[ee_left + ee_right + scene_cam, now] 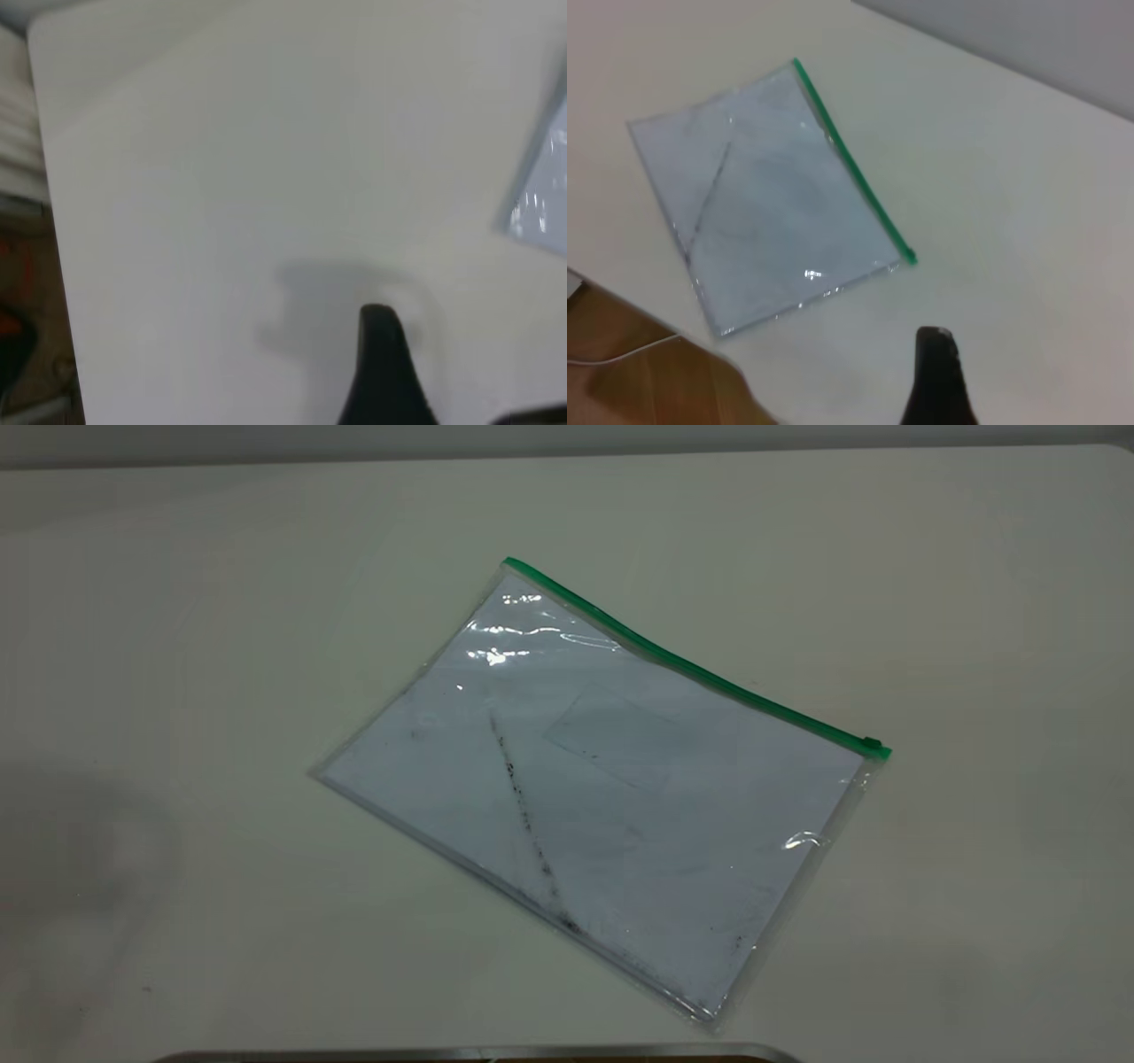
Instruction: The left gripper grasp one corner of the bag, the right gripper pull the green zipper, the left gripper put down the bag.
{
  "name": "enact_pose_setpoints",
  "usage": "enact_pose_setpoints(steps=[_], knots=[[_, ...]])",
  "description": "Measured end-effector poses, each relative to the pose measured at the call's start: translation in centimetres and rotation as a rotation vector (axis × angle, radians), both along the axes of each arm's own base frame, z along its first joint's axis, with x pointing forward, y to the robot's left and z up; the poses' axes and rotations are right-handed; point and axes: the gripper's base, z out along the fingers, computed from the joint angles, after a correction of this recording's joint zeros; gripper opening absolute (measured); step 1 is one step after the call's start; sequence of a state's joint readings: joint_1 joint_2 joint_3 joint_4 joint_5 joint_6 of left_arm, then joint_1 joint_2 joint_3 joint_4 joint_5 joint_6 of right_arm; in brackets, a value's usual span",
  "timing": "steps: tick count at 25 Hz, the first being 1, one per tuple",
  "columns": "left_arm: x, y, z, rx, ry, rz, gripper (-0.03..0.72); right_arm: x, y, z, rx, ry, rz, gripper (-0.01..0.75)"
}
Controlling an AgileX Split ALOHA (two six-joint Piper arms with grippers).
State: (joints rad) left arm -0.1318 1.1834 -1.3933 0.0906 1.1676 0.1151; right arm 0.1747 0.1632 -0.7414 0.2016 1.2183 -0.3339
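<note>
The bag lies flat on the white table, a clear pouch with a white sheet and a dark diagonal smudge. The green zipper runs along its far long edge, with the slider tab at the right end. The corner of the bag with the other green end points far left. Neither gripper shows in the exterior view. My left gripper is open over bare table, with a plain bag corner off to one side. My right gripper shows one finger, apart from the bag and zipper.
A metal-rimmed object sits at the near table edge in the exterior view. The left wrist view shows the table's edge with clutter beyond. The right wrist view shows the table's edge and wooden floor with a white cable.
</note>
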Motion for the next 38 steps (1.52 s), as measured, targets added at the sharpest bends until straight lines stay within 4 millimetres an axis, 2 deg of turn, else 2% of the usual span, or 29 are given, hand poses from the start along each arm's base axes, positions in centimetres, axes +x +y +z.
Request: enact_pose_setpoints(steps=[5, 10, 20, 24, 28, 32, 38], knots=[[-5.1, 0.7, -2.1, -0.003, 0.009, 0.005, 0.582, -0.8, -0.2, -3.7, -0.001, -0.006, -0.003, 0.585], [-9.7, 1.3, -3.7, -0.02, -0.033, 0.02, 0.582, -0.1, -0.1, -6.0, 0.004, -0.003, -0.012, 0.585], [-17.1, 1.6, -7.2, -0.116, -0.15, 0.001, 0.582, 0.1, 0.0, -6.4, 0.008, 0.007, -0.011, 0.585], [-19.0, 1.5, -9.5, -0.158, -0.167, -0.015, 0.582, 0.0, 0.1, -6.3, 0.024, 0.011, 0.001, 0.585], [-20.1, 1.4, -12.1, -0.179, -0.158, -0.023, 0.582, 0.0, 0.2, -6.3, 0.026, 0.011, 0.002, 0.585], [-20.4, 1.4, -14.1, -0.176, -0.135, -0.021, 0.582, 0.0, 0.2, -6.3, 0.026, 0.011, 0.002, 0.585], [-20.0, 1.4, -15.7, -0.17, -0.093, -0.019, 0.582, 0.0, 0.2, -6.3, 0.026, 0.011, 0.002, 0.585]])
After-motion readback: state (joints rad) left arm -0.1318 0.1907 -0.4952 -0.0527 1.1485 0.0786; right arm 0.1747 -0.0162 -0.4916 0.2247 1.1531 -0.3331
